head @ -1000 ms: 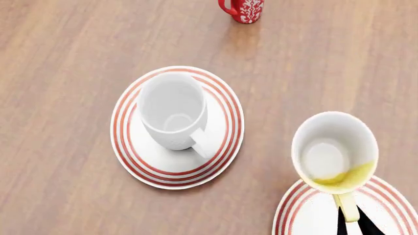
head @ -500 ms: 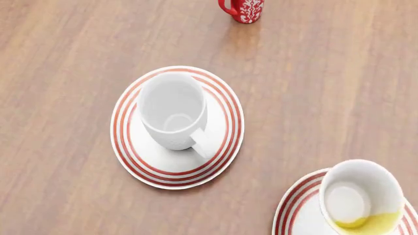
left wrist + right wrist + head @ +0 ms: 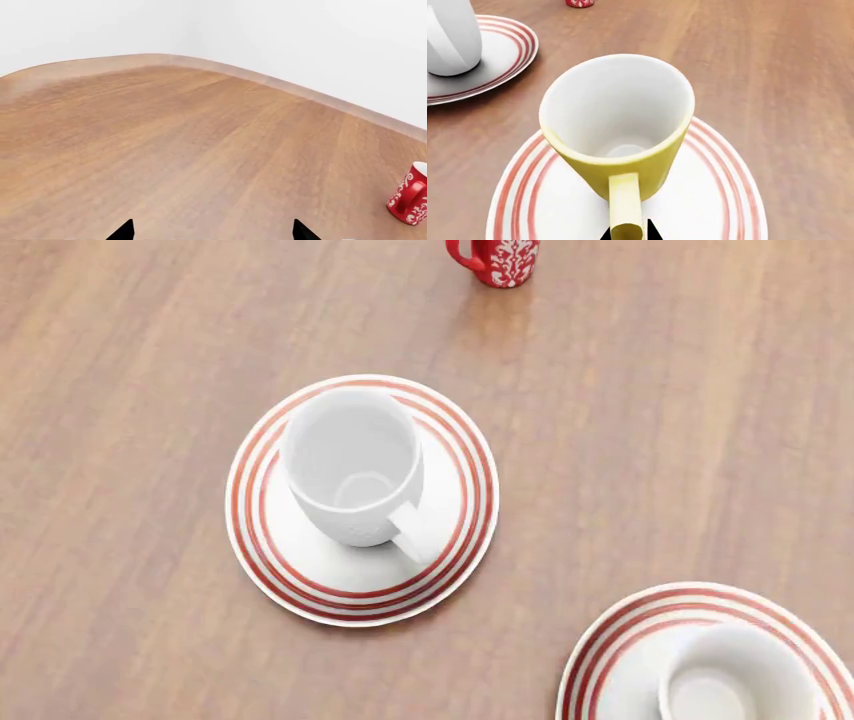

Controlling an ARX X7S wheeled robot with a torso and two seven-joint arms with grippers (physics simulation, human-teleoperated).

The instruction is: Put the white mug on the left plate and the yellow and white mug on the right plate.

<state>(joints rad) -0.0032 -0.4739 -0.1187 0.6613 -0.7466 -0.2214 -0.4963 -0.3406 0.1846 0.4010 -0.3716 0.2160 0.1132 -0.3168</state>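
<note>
The white mug (image 3: 354,465) stands upright on the left plate (image 3: 274,575), its handle towards the near right. Seen from the right wrist, the yellow and white mug (image 3: 620,150) is over the middle of the right plate (image 3: 714,200), leaning a little; whether its base touches I cannot tell. My right gripper (image 3: 628,232) is shut on that mug's yellow handle (image 3: 625,200). From the head, only the mug's white inside (image 3: 737,675) shows above the right plate (image 3: 627,635). My left gripper (image 3: 212,232) is open over bare wood, far from both mugs. Neither gripper shows in the head view.
A red mug with a white pattern (image 3: 495,260) stands at the far side of the wooden table (image 3: 641,440), also visible from the left wrist as the red mug (image 3: 410,200). The table's curved far edge (image 3: 267,80) meets a white wall.
The yellow and white mug has moved towards the near edge and come down over the right plate. Its yellow outside and my right fingers have left the head view. The white mug has not moved.
</note>
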